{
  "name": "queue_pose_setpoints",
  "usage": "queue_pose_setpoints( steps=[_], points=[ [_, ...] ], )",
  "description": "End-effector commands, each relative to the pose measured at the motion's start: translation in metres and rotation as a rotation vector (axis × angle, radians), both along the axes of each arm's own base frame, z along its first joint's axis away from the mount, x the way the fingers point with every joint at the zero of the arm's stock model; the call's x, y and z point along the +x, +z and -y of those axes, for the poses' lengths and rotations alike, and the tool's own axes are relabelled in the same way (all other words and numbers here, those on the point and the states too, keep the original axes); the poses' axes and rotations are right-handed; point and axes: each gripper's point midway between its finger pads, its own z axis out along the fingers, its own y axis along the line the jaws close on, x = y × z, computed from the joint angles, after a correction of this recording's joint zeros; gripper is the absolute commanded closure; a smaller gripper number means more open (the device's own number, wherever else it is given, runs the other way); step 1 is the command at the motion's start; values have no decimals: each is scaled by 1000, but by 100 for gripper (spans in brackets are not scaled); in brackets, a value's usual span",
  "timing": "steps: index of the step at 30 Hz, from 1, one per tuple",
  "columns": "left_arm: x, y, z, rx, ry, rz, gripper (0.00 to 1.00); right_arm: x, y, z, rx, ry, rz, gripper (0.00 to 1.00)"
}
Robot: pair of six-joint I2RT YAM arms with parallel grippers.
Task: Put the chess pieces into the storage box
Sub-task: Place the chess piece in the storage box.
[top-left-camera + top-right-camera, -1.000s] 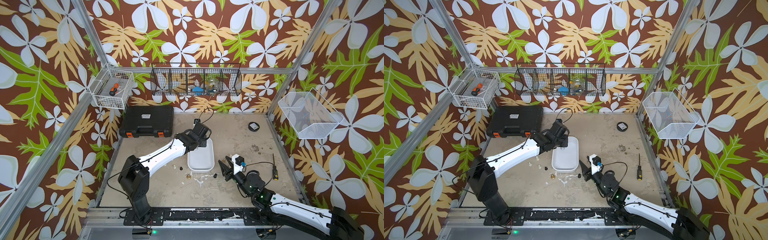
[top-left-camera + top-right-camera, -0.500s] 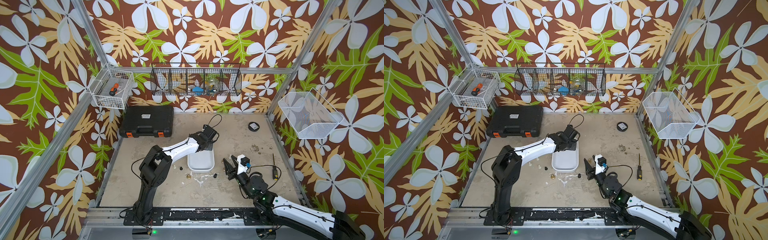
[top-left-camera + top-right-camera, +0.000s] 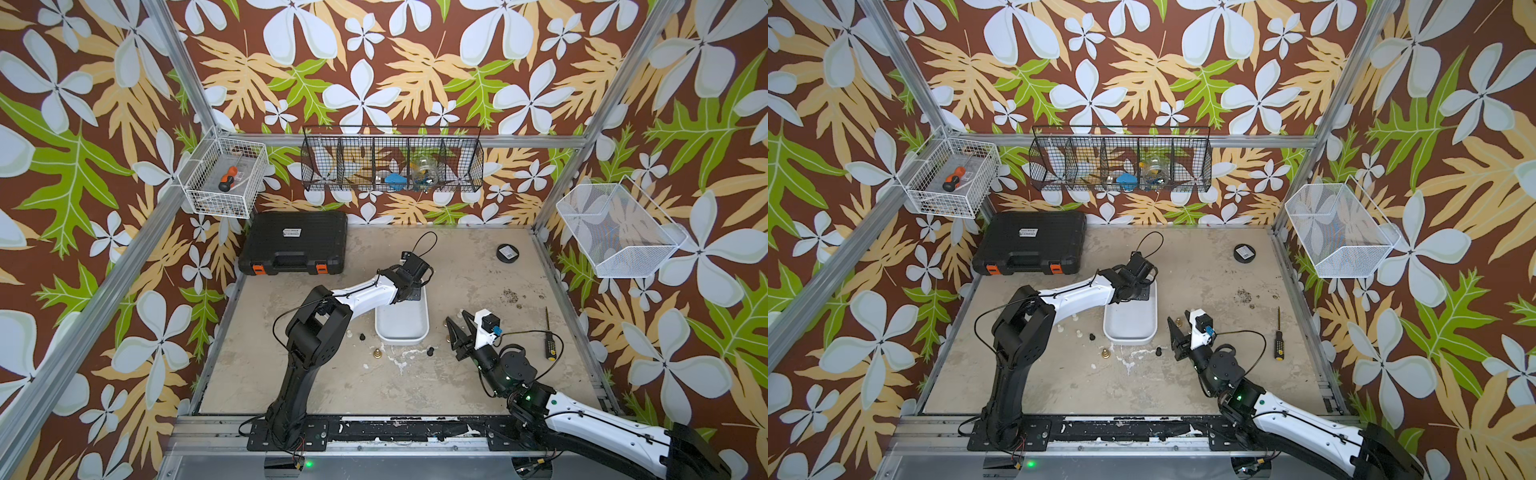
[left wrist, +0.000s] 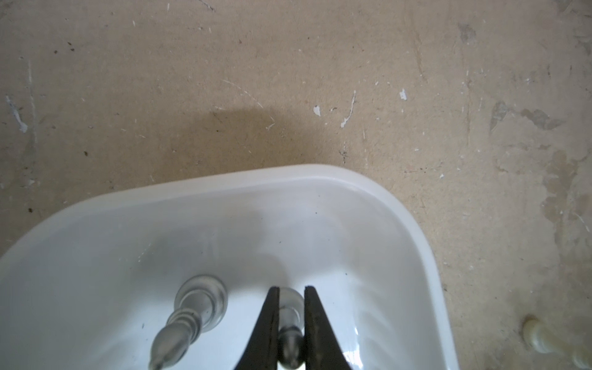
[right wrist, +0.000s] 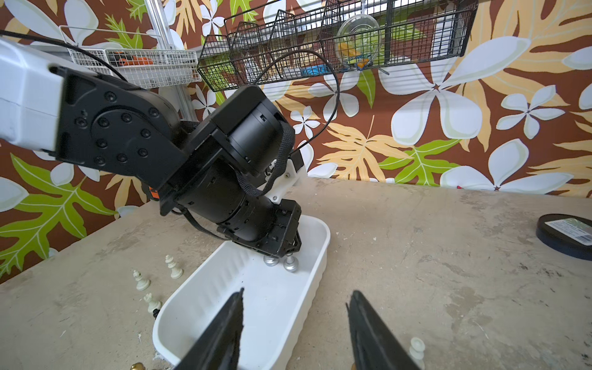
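1. While the left end effector (image 4: 291, 291) is clamped on a silver chess piece (image 4: 290, 346) low inside the storage box (image 3: 402, 338), its black wrist covers the box's far end in both top views.
2. A second silver piece (image 4: 192, 307) stands upright on the box floor just beside the held one. Whether the held piece's base touches the floor cannot be told.
3. At mid-frame in both top views, the box lies on the worktop (image 3: 478, 291).
4. Right of the box's near end, the right end effector (image 5: 296, 291) has its jaws spread wide with nothing between them. A gold piece (image 3: 1178, 321) and a cream piece (image 5: 416, 349) stand close by its fingers.
5. Left of the box stand three cream pieces (image 5: 173, 266) and a black piece (image 3: 362, 336). Another gold piece (image 3: 377, 354) is below them, and another black piece (image 3: 430, 352) is just below the box's lower right corner.
6. A black case (image 3: 297, 243) with orange latches fills the worktop's upper left. A round black disc (image 3: 508, 252) lies at upper right, and a yellow-handled screwdriver (image 3: 550, 345) lies at the right edge, well apart from the box.
7. On the walls:
   - a white wire basket (image 3: 208, 203) at upper left holds an orange-and-black screwdriver (image 3: 226, 178);
   - a black wire basket (image 3: 332, 166) at the back holds a clear jar (image 3: 424, 168);
   - a white mesh basket (image 3: 619, 257) hangs at right.
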Motion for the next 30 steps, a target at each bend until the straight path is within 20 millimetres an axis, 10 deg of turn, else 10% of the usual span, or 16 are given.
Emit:
queue_pose_setpoints(
  steps=[1,20,30],
  points=[
    [7,2,-2,13,5,28,91,-1,5,-1,13,8,14,46],
    [13,-10,-8,41,41,51,87,-4,8,-1,27,23,27,46],
    [11,4,-7,11,37,62,69,-4,7,-2,24,27,26,46]
  ],
)
